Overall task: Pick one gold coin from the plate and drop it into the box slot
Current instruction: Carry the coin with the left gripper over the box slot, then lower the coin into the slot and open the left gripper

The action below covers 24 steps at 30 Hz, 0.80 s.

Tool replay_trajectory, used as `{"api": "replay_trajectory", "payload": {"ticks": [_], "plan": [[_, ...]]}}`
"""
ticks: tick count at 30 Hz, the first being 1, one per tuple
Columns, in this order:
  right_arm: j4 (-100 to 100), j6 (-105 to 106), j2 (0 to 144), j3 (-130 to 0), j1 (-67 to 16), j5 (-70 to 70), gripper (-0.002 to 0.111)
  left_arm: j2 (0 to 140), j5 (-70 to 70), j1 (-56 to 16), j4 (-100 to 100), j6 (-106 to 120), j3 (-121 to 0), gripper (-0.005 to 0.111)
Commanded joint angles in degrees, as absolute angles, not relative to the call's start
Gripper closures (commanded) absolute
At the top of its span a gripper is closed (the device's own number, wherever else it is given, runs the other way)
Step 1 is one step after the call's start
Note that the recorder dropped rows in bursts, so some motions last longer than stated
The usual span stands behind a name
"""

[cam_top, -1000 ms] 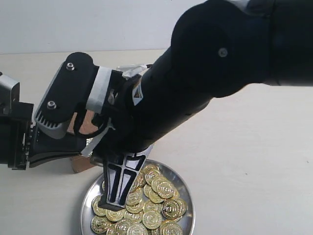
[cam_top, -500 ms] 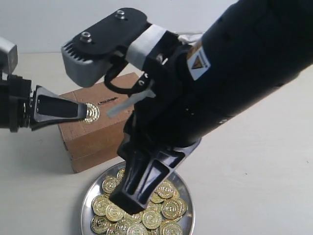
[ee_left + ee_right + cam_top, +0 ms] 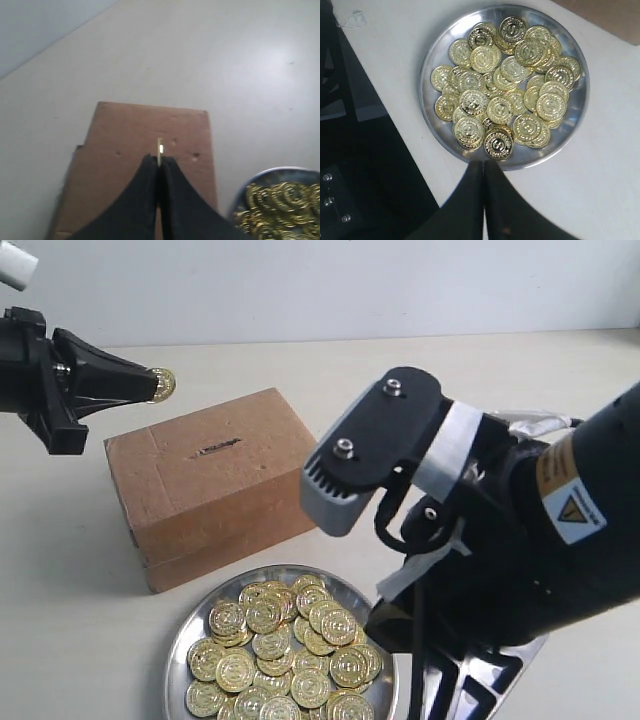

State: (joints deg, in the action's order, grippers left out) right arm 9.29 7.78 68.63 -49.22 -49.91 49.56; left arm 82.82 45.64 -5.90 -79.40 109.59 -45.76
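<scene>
**Exterior view.** The left pincer (image 3: 148,387) hangs above the table (image 3: 520,390), pinching a single gold coin (image 3: 162,385) at its very tips. The box (image 3: 215,490) sits below and ahead of those tips. Its slot (image 3: 218,448) lies a little past the coin and lower down, and the plate (image 3: 182,645) is off to one side, in front of the box. The step in hand looks to be carrying the coin to the slot. To do it well, the coin should travel forward until it is over the slit, with its edge turned along the slit's line. It should then go down until the rim enters the slit before the pincer lets go.

**Left wrist view.** The coin (image 3: 160,147) shows edge-on, a thin gold sliver poking past the closed tips, with the box top (image 3: 150,125) straight beneath. The slot cannot be made out here. Only a small part of the coin seems to be held, so a slow, steady approach would suit.

**Right wrist view.** The right pincer (image 3: 484,167) is pressed together and holds nothing. It sits just short of the plate's rim (image 3: 426,95), with the heap of coins (image 3: 505,95) ahead of it. It is best left there, clear of the box.
</scene>
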Motion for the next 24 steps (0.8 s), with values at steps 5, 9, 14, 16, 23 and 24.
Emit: {"api": "replay_trajectory", "payload": {"ticks": [5,9,14,16,23,24], "plan": [[9.6,7.4,65.9,-47.9,-50.0,47.1,0.108,89.1,40.0,-11.9,-79.9,116.7,-48.9,0.107],[10.7,7.4,65.9,-47.9,-50.0,47.2,0.108,93.8,40.3,-11.9,-80.7,114.9,-52.8,0.107],[10.5,7.4,65.9,-47.9,-50.0,47.2,0.108,97.9,41.0,-11.9,-79.8,115.1,-55.0,0.107],[10.5,7.4,65.9,-47.9,-50.0,47.2,0.108,99.0,42.5,-11.9,-79.2,115.1,-55.2,0.107],[10.5,7.4,65.9,-47.9,-50.0,47.1,0.108,99.9,44.0,-11.9,-75.3,114.2,-55.2,0.107],[10.5,7.4,65.9,-47.9,-50.0,47.1,0.108,100.0,44.2,-11.9,-74.8,113.6,-55.2,0.107]]}}
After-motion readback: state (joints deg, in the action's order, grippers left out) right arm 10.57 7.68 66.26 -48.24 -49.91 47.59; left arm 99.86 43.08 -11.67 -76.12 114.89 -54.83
